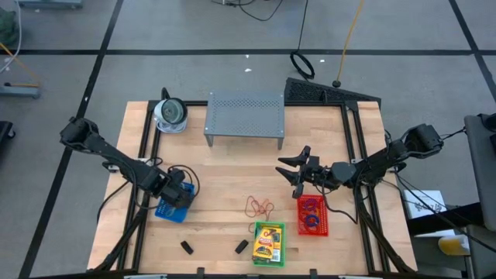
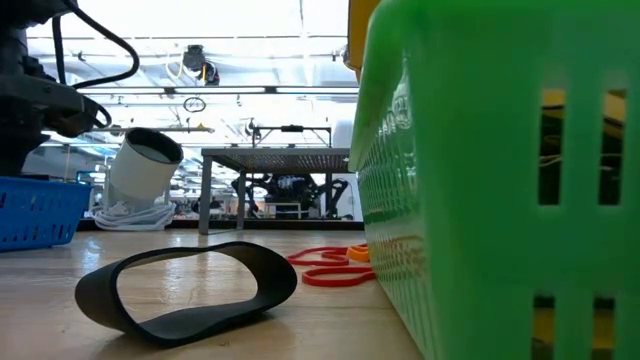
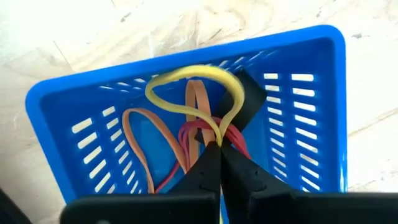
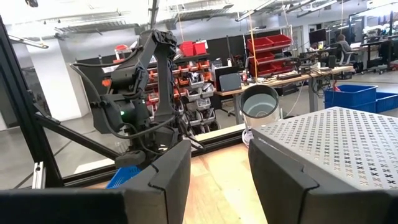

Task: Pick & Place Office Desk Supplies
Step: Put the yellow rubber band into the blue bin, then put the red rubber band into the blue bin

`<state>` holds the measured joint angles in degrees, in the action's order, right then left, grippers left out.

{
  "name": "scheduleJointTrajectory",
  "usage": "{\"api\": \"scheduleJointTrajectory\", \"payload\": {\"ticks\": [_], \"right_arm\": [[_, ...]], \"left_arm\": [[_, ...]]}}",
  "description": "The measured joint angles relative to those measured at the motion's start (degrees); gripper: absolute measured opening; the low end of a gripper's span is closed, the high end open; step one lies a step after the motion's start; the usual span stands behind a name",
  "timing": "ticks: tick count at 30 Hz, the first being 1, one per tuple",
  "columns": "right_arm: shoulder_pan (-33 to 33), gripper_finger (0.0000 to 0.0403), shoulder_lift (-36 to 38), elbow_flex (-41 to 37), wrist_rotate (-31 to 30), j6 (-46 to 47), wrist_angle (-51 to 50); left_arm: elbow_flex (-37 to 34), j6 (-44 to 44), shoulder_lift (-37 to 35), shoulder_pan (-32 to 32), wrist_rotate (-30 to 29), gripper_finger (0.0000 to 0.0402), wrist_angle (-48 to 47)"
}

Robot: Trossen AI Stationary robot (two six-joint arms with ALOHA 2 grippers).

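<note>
Left end effector clenched on yellow rubber band above blue basket; right end effector released.

Blue basket: slotted walls; inside, a yellow band over orange and red bands.
Red basket: mesh sides.
Green basket: holds a yellow-orange crayon box.
Loose bands on table: orange and red.
Black bands on pale wood.
Shelf: grey, perforated with dots.
Black band in the low view.
</note>
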<state>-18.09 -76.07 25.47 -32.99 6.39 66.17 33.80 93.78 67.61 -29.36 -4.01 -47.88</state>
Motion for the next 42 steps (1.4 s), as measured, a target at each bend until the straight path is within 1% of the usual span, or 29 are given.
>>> {"api": "scheduleJointTrajectory", "payload": {"ticks": [3,6,9,15,19,23,28,31,35,38,42], "right_arm": [[0.00,0.0155,0.00,0.00,0.02,-0.01,-0.02],[0.00,0.0155,0.00,0.00,0.02,0.00,-0.02],[0.00,0.0155,0.00,0.00,0.02,0.00,-0.02],[0.00,0.0155,0.00,0.00,0.04,0.00,-0.04],[0.00,0.0155,0.00,0.00,0.02,0.00,-0.04],[0.00,0.0155,0.00,0.00,0.04,0.00,-0.04],[0.00,0.0155,0.00,0.00,0.03,0.02,-0.04],[0.00,0.0155,0.00,0.00,0.04,0.02,-0.04],[0.00,0.0155,0.00,0.00,0.04,0.02,-0.03],[0.00,0.0155,0.00,0.00,0.04,0.02,0.00],[0.00,0.0155,-0.01,0.00,0.04,0.44,0.62]], "left_arm": [[0.00,-0.01,0.00,0.00,0.43,0.0016,0.05],[0.00,-1.07,0.00,0.00,3.10,0.0036,0.43],[0.00,-2.42,0.00,0.00,4.43,0.0065,1.42],[0.70,-3.63,-0.02,-0.02,4.02,0.0125,1.46],[2.02,-4.08,-0.03,-0.02,5.49,0.0155,0.55],[5.07,-4.35,-0.13,-0.02,5.48,0.0171,-4.50],[10.01,-4.98,-0.15,-0.02,5.31,0.0174,-12.71],[12.31,-5.36,-0.17,-0.02,3.67,0.0175,-13.31],[14.64,-8.12,-0.15,-0.02,-2.02,0.0175,-10.27],[15.58,-12.86,-0.15,0.00,-7.16,0.0175,-5.01],[15.61,-24.12,-0.13,0.02,-12.78,0.0175,6.98]]}}
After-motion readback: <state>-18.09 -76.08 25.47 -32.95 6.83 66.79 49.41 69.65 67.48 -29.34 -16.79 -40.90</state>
